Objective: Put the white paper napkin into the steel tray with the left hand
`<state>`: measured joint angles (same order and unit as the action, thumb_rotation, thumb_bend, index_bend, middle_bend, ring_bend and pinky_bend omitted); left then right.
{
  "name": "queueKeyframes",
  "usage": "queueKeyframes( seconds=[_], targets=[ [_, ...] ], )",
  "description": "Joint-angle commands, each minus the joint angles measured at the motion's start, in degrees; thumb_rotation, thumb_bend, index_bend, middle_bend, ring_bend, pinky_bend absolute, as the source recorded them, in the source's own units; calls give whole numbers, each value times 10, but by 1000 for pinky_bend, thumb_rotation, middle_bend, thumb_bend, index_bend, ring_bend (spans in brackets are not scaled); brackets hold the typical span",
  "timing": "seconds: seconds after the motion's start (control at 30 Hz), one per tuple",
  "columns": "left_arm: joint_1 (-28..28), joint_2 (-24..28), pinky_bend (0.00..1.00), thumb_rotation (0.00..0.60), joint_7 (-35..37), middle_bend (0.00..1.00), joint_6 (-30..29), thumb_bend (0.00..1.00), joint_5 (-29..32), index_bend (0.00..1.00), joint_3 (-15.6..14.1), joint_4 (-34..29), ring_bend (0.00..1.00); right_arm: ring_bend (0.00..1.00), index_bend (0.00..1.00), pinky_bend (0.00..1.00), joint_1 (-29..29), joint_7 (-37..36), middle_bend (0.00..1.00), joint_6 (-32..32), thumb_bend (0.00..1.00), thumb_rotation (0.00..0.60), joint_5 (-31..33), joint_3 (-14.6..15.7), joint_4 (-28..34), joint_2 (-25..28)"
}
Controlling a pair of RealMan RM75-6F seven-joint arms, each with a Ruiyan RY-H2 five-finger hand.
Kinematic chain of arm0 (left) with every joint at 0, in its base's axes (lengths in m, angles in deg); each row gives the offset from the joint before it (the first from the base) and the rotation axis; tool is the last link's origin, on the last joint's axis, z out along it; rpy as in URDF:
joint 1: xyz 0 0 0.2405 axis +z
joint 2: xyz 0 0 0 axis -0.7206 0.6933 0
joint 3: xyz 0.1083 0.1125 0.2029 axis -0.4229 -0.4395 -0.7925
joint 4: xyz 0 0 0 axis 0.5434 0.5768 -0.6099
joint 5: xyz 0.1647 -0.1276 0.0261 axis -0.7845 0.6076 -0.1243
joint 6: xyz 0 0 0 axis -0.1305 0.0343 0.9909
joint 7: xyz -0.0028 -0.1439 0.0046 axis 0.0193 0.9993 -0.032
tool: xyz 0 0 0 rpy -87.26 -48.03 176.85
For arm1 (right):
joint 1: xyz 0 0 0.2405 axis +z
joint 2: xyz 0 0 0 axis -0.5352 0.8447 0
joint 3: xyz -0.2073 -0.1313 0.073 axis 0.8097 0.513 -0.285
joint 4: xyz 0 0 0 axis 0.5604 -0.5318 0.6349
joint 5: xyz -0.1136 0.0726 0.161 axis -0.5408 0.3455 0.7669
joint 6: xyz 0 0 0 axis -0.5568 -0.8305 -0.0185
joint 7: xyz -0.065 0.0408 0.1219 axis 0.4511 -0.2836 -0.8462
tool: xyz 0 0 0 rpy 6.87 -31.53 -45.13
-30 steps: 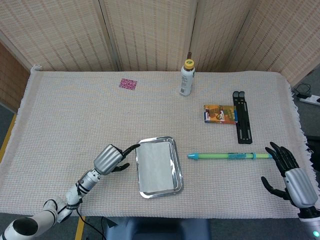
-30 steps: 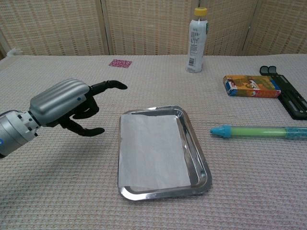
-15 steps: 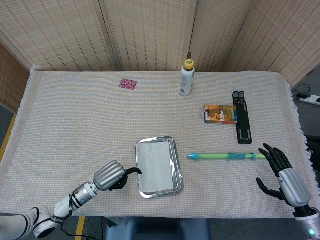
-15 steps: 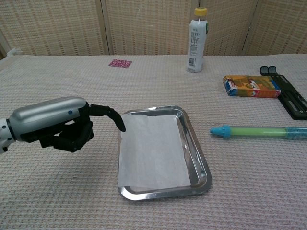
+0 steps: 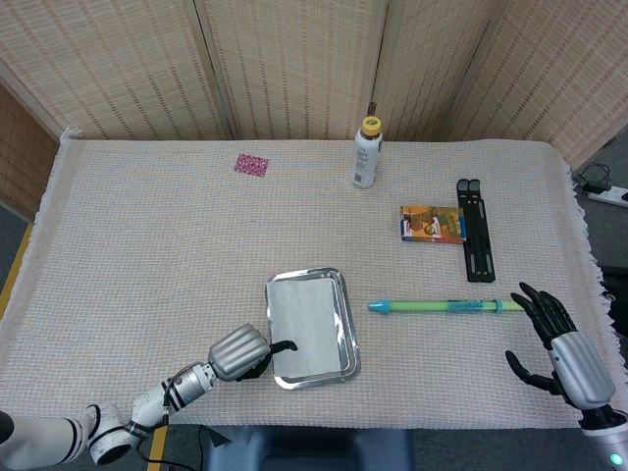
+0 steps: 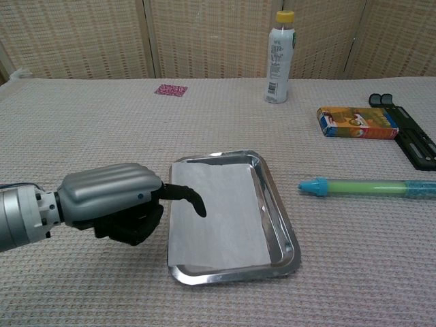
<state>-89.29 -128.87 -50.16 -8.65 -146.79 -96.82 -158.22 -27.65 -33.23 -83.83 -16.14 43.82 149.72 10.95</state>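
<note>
Chest view: left hand [image 6: 116,204] nearer now.

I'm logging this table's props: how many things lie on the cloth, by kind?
Steel tray: 1
White paper napkin: 1
Bottle: 1
Snack box: 1
Black stand: 1
Blue-green pen: 1
Pink patterned square: 1
Total: 7

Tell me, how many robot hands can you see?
2. The left hand is at the near left of the table, next to the steel tray, one finger reaching over the napkin. The right hand is at the near right edge, fingers spread, holding nothing.
</note>
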Motion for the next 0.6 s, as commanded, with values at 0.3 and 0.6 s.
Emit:
queueKeyframes(
  seconds=[0.3,0.6],
  targets=[
    [17,-8,1000,600,-6,1000,3,1000,2,274,-4,22,965,0,0,0,3,12,0,2,442,600,-13,5,-4,-8],
    [22,-19,1000,600,-2,1000,7,1000,-3,291,-7,47,970,0,0,0,3,2,0,-4,442,600,-16,7,-3,-7]
  ],
)
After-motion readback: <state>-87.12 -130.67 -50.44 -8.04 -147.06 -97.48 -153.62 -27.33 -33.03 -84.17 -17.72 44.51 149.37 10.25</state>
